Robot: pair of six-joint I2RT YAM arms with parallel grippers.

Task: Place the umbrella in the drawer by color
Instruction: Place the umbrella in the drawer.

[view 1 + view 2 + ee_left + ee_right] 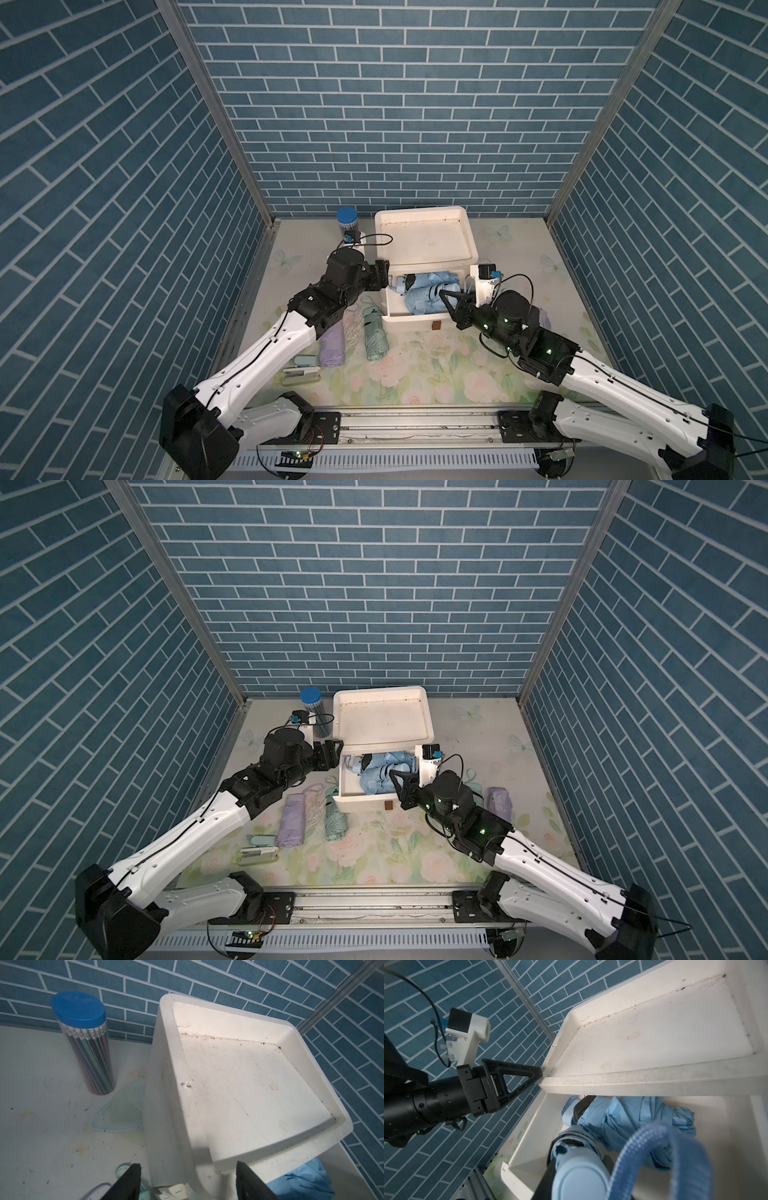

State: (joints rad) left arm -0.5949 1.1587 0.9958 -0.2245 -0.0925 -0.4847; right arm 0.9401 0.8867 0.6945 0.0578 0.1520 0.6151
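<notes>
In a top view the right gripper [451,301] is clamped on a blue umbrella [417,305] down in the open drawer [407,319] — the left wrist view shows the left gripper [187,1163] with jaws apart astride a corner of the cabinet [164,1105], and the right wrist view shows the umbrella's handle against the right fingers [545,1179]

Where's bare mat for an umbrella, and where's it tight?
Free: mat before the drawer, between green umbrella and right arm; also right of the cabinet, by the back wall. Crowded: drawer, holding blue umbrellas; left side, around the purple umbrella.
</notes>
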